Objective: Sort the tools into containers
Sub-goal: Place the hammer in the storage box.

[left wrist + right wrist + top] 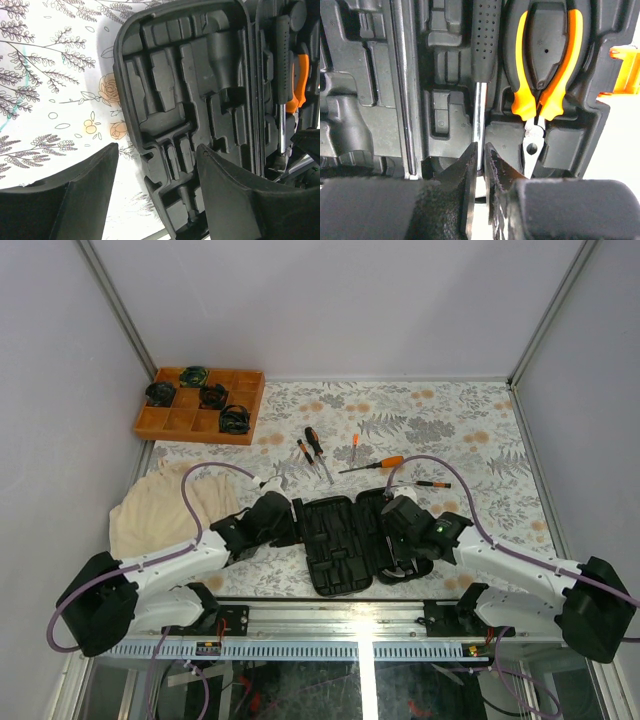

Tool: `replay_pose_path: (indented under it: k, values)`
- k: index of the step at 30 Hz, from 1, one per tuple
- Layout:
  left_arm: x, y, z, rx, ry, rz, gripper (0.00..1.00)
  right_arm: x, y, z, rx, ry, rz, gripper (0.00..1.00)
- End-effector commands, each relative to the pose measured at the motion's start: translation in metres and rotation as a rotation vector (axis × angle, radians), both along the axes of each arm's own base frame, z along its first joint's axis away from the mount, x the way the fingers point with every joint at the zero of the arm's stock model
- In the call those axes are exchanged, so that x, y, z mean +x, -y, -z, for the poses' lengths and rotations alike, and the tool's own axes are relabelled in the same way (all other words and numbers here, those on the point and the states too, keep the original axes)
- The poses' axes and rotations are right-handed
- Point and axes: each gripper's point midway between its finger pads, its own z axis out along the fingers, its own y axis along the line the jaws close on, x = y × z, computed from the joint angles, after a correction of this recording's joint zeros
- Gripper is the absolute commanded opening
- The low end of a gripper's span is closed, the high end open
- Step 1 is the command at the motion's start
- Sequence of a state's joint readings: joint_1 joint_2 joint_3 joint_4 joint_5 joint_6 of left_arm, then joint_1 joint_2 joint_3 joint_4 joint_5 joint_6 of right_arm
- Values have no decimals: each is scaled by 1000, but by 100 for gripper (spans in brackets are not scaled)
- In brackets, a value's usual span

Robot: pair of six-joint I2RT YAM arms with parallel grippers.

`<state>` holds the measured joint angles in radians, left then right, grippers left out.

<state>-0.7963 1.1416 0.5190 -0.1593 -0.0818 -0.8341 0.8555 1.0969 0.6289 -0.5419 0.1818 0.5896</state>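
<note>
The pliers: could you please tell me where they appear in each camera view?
Top external: not discernible; the right arm covers that side of the tool case.
Left wrist: pliers at the far right edge, orange handle showing.
Right wrist: pliers upper right, seated in their slot.
Shared landmark: the open tool case.

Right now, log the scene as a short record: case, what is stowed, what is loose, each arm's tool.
case: black tool case, open flat between the arms
stowed: pliers seated in a slot; black-handled implement beside them, its head hidden
loose: screwdrivers lying beyond the case
left tool: open, at the outer rim of the case's empty half
right tool: closed around the implement's steel shaft
other: orange tray at far left, holding coiled items
</note>
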Motion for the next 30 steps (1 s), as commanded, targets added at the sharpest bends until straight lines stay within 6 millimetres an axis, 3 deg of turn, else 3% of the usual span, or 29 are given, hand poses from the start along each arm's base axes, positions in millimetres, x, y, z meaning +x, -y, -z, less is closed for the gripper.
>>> replay_pose_path:
  k: [1, 13, 30]
  values:
    - [3, 9, 0, -45, 6, 16, 61, 13, -6, -14, 9, 45, -3, 17]
    - [0, 12, 11, -41, -18, 31, 57, 36, -23, -20, 17, 81, -31, 16]
    - [5, 2, 28, 33, -37, 0, 27, 41, -22, -16, 57, 51, -28, 15]
